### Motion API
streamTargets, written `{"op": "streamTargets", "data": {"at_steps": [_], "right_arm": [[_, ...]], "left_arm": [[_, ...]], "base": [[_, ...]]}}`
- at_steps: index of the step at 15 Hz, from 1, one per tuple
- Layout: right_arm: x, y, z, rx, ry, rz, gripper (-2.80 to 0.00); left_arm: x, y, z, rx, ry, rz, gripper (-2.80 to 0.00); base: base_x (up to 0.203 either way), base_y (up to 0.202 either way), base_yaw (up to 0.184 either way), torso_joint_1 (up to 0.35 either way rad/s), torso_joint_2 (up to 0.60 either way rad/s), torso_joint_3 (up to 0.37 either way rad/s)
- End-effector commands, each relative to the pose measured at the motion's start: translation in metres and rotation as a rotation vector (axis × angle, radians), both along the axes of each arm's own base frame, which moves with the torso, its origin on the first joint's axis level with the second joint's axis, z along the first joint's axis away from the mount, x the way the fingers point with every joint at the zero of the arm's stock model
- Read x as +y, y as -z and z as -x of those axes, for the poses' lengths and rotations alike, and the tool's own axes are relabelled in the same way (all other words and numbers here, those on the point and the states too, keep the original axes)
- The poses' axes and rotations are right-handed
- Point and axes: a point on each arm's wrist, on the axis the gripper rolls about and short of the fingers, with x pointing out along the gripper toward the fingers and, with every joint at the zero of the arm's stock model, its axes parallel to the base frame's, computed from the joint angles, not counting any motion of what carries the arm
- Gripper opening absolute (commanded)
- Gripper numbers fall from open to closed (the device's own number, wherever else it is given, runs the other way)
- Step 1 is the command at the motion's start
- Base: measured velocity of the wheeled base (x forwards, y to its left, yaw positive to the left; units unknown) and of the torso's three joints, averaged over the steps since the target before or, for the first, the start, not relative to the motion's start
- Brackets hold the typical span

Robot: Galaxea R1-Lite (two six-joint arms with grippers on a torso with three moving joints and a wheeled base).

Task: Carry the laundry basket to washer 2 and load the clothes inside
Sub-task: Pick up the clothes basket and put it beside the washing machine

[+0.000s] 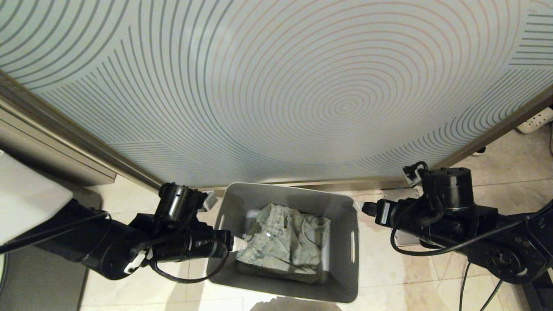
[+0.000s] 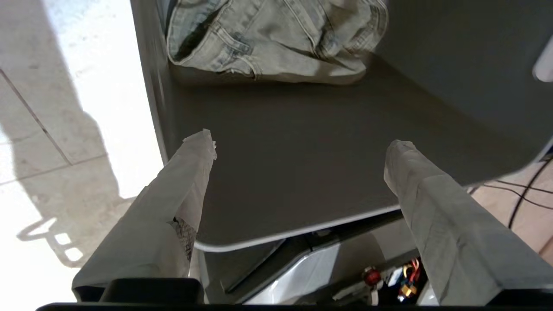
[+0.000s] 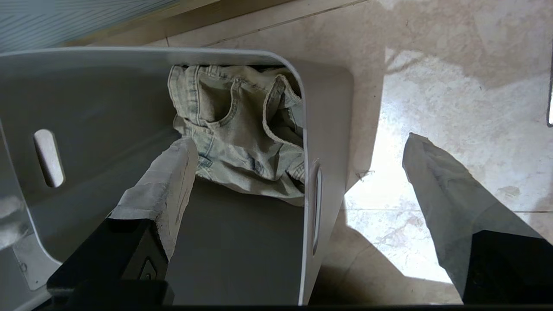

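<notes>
1. Grey plastic forms the laundry basket (image 1: pixel 345 276), a rectangular tub standing on the pale tiled floor (image 1: pixel 410 280), close in front of a panel (image 1: pixel 276 86) patterned with concentric rings.
2. Inside the tub lies the clothes (image 1: pixel 285 244), a pale green-grey denim garment, crumpled, covering much of the bottom and lying nearer the far wall.
3. A narrow slot handle (image 1: pixel 352 246) shows in the basket's right-hand wall; another slot (image 3: pixel 48 157) shows in the opposite wall in the right wrist view.
4. The left gripper (image 1: pixel 239 244) is at the basket's left wall, its pale wrapped tips reaching over the rim toward the garment. In the left wrist view its jaws stand wide apart, with nothing between them but the basket's dark interior; one finger (image 2: pixel 190 172) is by the wall edge, the other (image 2: pixel 414 181) over the basket floor.
5. The right gripper (image 1: pixel 358 206) hangs just beside the basket's right-hand far corner. Its jaws are also spread wide and straddle the right wall: one finger (image 3: pixel 166 172) is inside the tub next to the denim, the other (image 3: pixel 436 181) outside over the tiles. Whether either finger touches the wall cannot be told.
6. A white power strip (image 1: pixel 535 121) lies on the floor at the far right.
</notes>
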Motion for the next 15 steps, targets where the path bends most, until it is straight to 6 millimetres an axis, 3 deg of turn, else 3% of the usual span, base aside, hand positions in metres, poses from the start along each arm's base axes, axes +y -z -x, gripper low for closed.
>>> {"op": "streamTargets", "data": {"at_steps": [1, 5, 8, 11, 15], "right_arm": [[0.0, -0.001, 0.001, -0.004, -0.001, -0.004, 0.0], [0.0, -0.001, 0.002, -0.003, -0.001, -0.002, 0.0], [-0.001, 0.002, 0.005, 0.011, -0.002, 0.001, 0.0], [0.003, 0.005, 0.006, 0.019, -0.015, 0.002, 0.0], [0.005, 0.006, 0.004, 0.02, -0.018, 0.004, 0.0]], "left_arm": [[-0.002, 0.003, -0.003, 0.003, -0.003, -0.004, 0.0], [0.001, -0.006, 0.006, -0.003, -0.002, -0.005, 0.0], [0.007, -0.023, 0.021, 0.002, -0.012, -0.01, 0.0], [0.01, -0.017, 0.018, -0.008, -0.158, -0.096, 0.0], [0.004, -0.004, 0.006, -0.01, -0.154, -0.112, 0.0]], "base": [[0.0, 0.0, 0.0, 0.0, 0.0, 0.0], [0.0, 0.0, 0.0, 0.0, 0.0, 0.0], [0.0, 0.0, 0.0, 0.0, 0.0, 0.0], [0.0, 0.0, 0.0, 0.0, 0.0, 0.0], [0.0, 0.0, 0.0, 0.0, 0.0, 0.0]]}}
